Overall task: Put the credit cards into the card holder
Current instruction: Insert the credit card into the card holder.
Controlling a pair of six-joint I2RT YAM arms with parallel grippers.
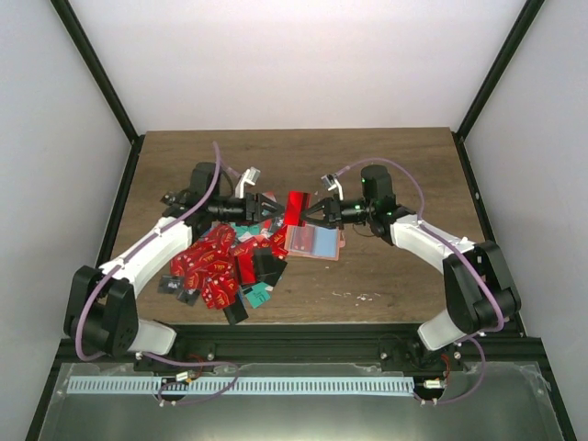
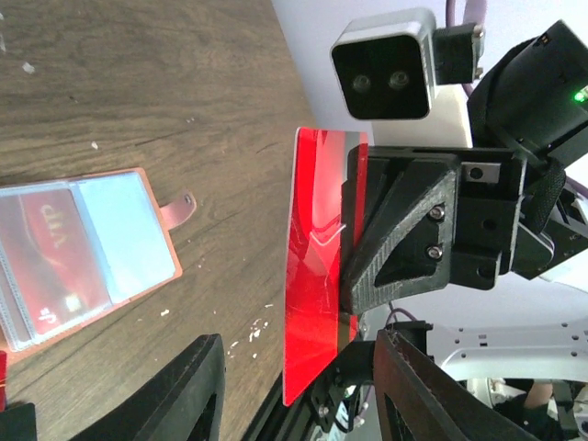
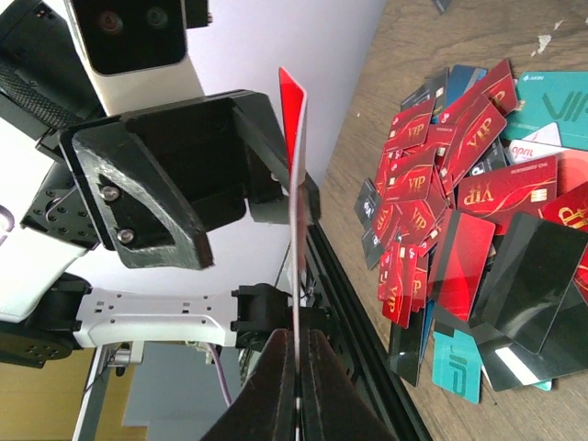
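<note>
White enclosure walls (image 1: 294, 55) w/ black frame posts (image 1: 92, 64) surround a brown wood-grain tabletop (image 1: 395, 165); both arms reach in toward its ctr.

**Card holder** (image 1: 314, 242): lies flat and open at the tabletop ctr, just below the two claws in the top view. Salmon-pink border, clear pockets facing up, small strap tab (image 2: 179, 207) at one side. The left wrist view shows a red card already in one pocket.

**Credit cards** (image 1: 216, 266): a loose overlapping pile on the left half of the tabletop, beside the L forearm and just beside the holder. Mostly red w/ "VIP" lettering; some teal, some black.

**Red card** (image 1: 296, 206): held off the tabletop on edge, upright, btwn the two claws and just behind the holder.

**Right claw** (image 3: 299, 340): fingers pressed together on the red card, pinching one end; the card appears edge-on in its own wrist view.

**Left claw** (image 2: 294, 342): fingers spread apart, facing the R claw. The card's free end shows btwn them; no contact w/ either finger is visible.

White specks (image 1: 358, 296) dot the near part of the tabletop.
</note>
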